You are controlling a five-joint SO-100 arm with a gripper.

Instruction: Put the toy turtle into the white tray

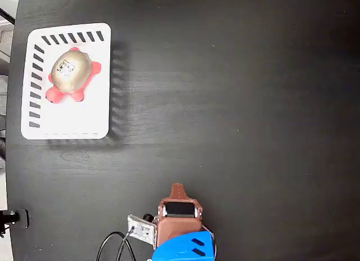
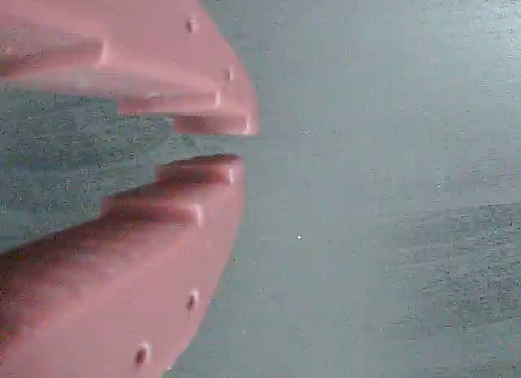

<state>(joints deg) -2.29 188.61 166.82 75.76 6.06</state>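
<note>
The fixed view looked straight down from high overhead onto the dark counter (image 1: 236,103), far enough off to take in nearly its whole top. In that frame the white tray (image 1: 90,112) sat at the upper left and the arm's gripper end at the bottom centre, cut off by the lower edge. The wrist view rode on the arm itself, very near the pincer (image 2: 213,144), whose pink fingers (image 2: 122,60) filled the left half, blurred by closeness. It faced bare counter (image 2: 383,191), the one surface both views shared.
</note>
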